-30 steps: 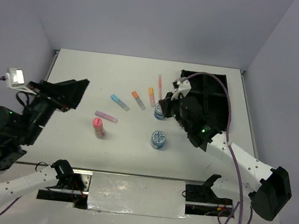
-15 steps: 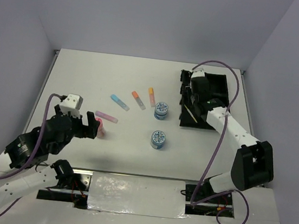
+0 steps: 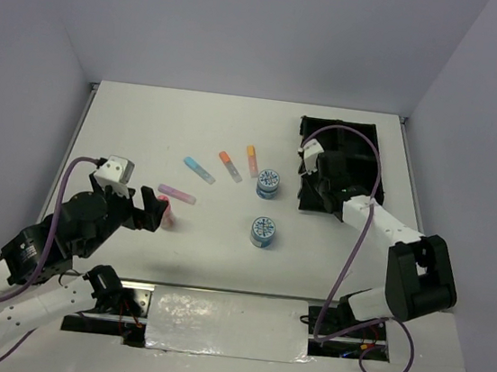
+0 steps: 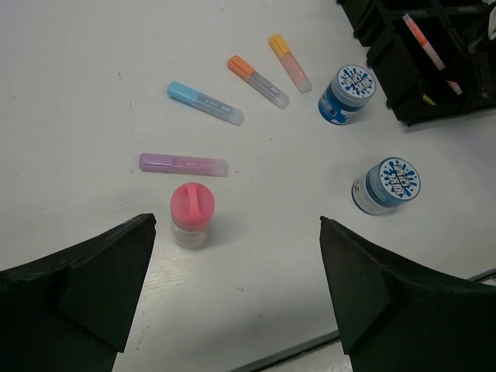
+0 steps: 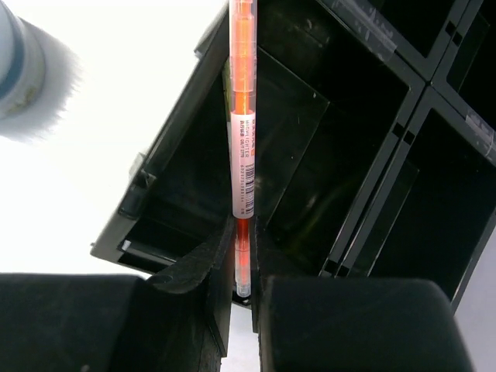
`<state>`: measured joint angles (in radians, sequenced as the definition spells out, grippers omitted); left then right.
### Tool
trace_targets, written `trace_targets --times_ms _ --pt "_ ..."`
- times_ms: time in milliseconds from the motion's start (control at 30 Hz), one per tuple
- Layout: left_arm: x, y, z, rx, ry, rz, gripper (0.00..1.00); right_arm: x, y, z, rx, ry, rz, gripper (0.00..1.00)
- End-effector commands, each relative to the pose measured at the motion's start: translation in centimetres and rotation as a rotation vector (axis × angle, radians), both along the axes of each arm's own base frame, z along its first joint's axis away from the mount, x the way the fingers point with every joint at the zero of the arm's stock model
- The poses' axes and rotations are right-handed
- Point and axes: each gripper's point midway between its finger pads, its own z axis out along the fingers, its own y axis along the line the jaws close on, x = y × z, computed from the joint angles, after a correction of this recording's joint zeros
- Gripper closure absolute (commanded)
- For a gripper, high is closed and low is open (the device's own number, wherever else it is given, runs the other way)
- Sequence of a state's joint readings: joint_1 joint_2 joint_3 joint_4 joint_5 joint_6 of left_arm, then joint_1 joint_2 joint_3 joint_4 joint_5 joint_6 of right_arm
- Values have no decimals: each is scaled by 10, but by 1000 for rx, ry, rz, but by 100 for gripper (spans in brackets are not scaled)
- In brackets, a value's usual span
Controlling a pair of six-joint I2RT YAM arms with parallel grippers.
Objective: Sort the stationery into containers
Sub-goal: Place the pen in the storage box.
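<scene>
A white table (image 3: 148, 119) fills the floor between pale lilac walls; the black tray (image 3: 368, 139) sits at the upper right of the overhead frame. The right gripper (image 5: 241, 260) hangs over the tray's left side, jaws closed narrow on an orange pen (image 5: 242, 139); in the wrist view the pen runs straight up the frame above the tray's left-hand compartment, close to its outer wall – whether it touches the tray I cannot tell. The left gripper (image 4: 236, 231) hovers at the lower left, jaws spread wide and holding nothing; the pink bottle (image 4: 192, 211) stands upright on the table beyond its fingers, well below them. Just above the bottle lies a purple stick (image 4: 184, 164); further up lie a blue stick (image 4: 205, 103), an orange stick (image 4: 258, 80) and a yellow-capped stick (image 4: 291, 63), fanned out. One tub (image 4: 347, 93) stands just beside the tray – the other tub (image 4: 387, 184) lower, apart.
</scene>
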<state>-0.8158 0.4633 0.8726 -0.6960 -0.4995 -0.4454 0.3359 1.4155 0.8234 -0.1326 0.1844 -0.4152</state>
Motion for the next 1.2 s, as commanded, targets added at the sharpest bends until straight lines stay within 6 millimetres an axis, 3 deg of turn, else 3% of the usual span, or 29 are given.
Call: trace_targets --times_ms 0,200,500,567,600,667,733,767,833,933,1000,1167 --pt "2 -5 12 -21 -41 -23 1 18 -3 11 -30 -91 -8 100" --pt "0 -5 14 -29 -51 -31 1 20 -23 2 -77 -71 -92 100" --pt "-1 -5 16 -34 -57 -40 1 20 -28 -10 -74 -40 -138 98" --pt "-1 -5 16 -34 -60 -40 1 19 -26 -14 -65 -23 -134 89" --pt "-1 -5 16 -35 -61 -39 1 18 -25 -15 -64 -17 -129 77" --pt "-1 -4 17 -37 -62 -35 1 17 -21 -17 -53 -6 -108 75" --pt "-1 -4 16 -36 -61 -37 1 17 -20 -15 -47 -7 -107 48" --pt "-1 -4 17 -37 -62 -37 1 16 -19 -14 -43 -2 -102 42" --pt "-1 -4 16 -35 -59 -35 1 17 -15 -5 -20 -16 -99 41" --pt "0 -4 15 -32 -56 -29 1 18 -3 15 54 -51 -67 7" --pt "1 -2 15 -29 -52 -12 1 20 1 30 96 -72 -71 0" --pt "5 5 13 -24 -40 39 1 13 23 94 287 -191 -80 0"
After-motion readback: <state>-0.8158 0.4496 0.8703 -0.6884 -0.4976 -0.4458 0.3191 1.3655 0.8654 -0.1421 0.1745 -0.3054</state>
